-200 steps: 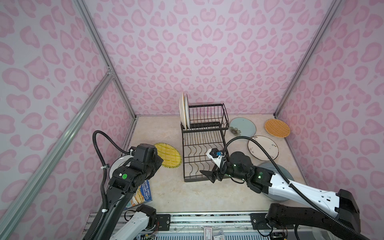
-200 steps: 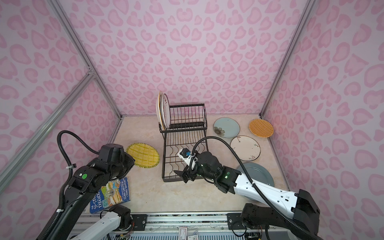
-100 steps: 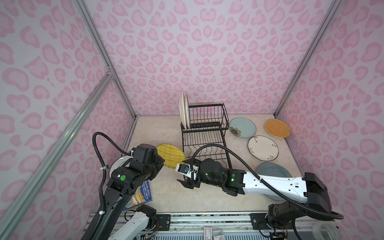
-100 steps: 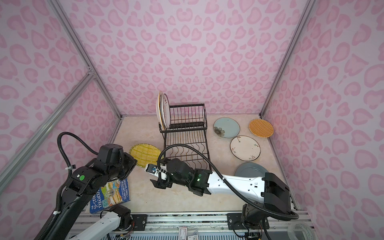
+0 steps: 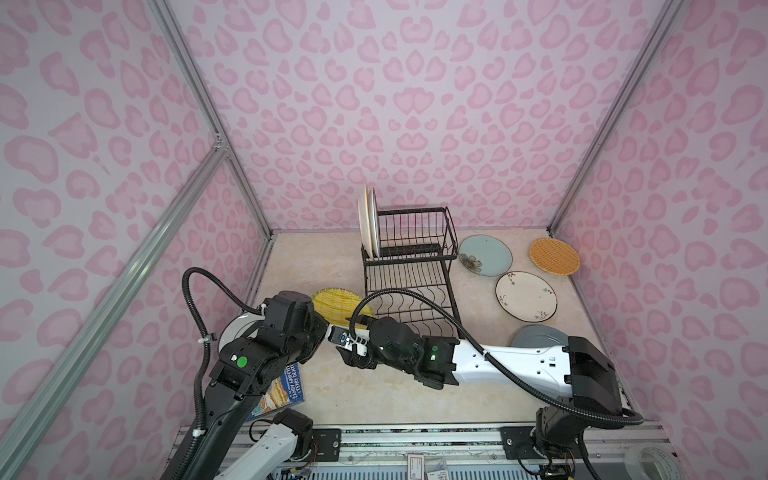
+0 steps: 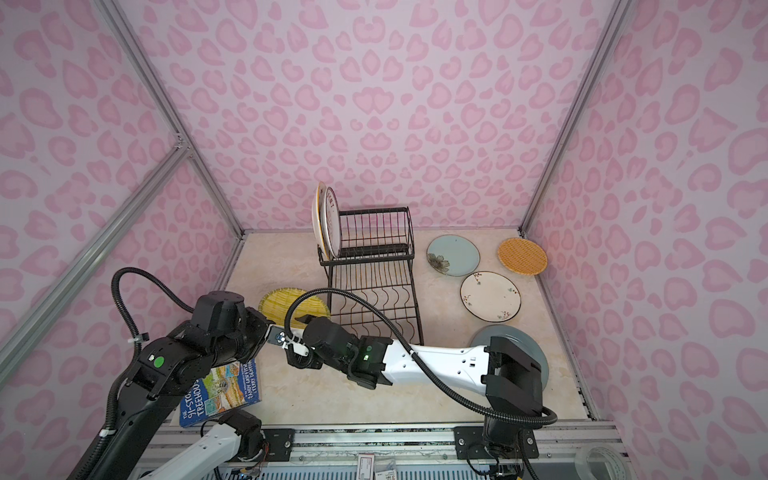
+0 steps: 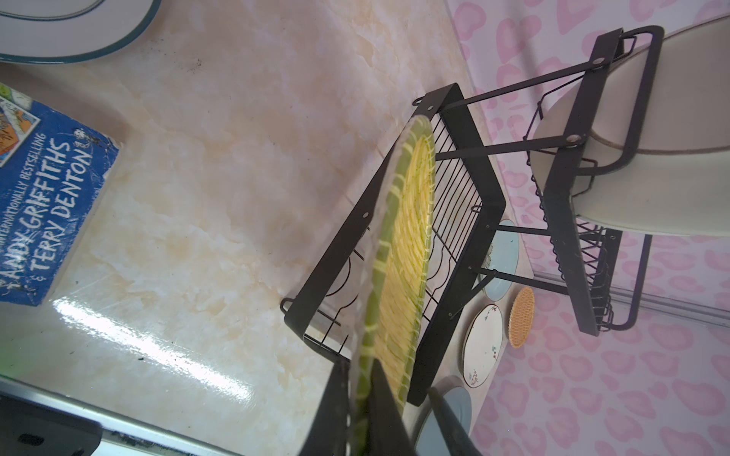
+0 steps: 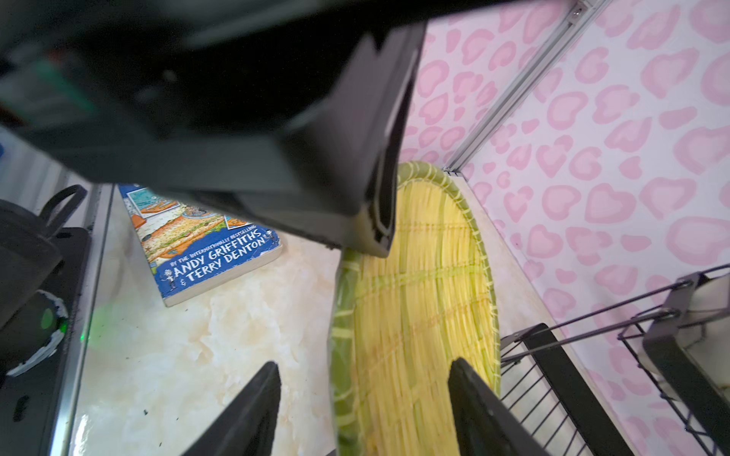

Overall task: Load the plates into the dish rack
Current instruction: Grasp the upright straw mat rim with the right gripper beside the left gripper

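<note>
PLATE HANDOVER AT THE RACK: My left end effector (image 7: 359, 379) is clenched on the rim of the yellow woven plate (image 8: 426, 296), holding it tilted just beside the near left corner of the dish rack (image 5: 409, 291). My right end effector (image 8: 363, 363), reaching across the middle, stands released, its jaws apart on either side of the same plate. Two white plates (image 5: 369, 224) stand upright at the left end of the rack's raised basket. Flat on the table (image 5: 324, 266), right of the rack, lie a pale blue flowered plate (image 5: 485, 254), an orange woven plate (image 5: 554, 256), a white printed plate (image 5: 525, 296) and a grey-blue plate (image 5: 536, 334) partly under my right arm. A blue book (image 6: 220, 388) lies front left, near a dark-rimmed white plate (image 7: 79, 35).
</note>
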You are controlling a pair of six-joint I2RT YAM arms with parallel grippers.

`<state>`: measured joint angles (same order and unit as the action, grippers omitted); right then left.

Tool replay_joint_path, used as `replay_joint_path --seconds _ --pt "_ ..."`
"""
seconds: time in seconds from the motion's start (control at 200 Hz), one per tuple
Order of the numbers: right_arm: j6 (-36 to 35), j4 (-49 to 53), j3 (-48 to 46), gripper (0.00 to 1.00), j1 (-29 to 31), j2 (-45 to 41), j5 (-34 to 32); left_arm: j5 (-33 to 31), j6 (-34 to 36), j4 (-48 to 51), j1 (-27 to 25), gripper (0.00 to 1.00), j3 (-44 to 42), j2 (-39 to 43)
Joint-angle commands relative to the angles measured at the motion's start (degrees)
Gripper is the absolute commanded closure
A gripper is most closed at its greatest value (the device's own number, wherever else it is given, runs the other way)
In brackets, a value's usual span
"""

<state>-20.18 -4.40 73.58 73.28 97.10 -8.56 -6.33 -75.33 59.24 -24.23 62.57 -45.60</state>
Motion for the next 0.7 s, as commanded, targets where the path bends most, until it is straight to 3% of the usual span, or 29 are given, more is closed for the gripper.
replay_joint_path --seconds 0.0,0.38,0.695 --pt "-0.6 0.4 1.5 0.37 0.2 1.6 -3.6 0.2 0.2 -0.8 -0.1 0.97 0.1 0.4" --pt "-2.8 -0.1 2.5 0.48 1.4 4.0 -7.8 0.8 -0.2 -1.2 -0.2 0.97 0.0 -0.2" --pt "-3.3 -0.8 1.9 0.73 2.0 4.0 -5.5 1.2 -0.5 -2.0 -0.2 0.97 -0.3 -0.8"
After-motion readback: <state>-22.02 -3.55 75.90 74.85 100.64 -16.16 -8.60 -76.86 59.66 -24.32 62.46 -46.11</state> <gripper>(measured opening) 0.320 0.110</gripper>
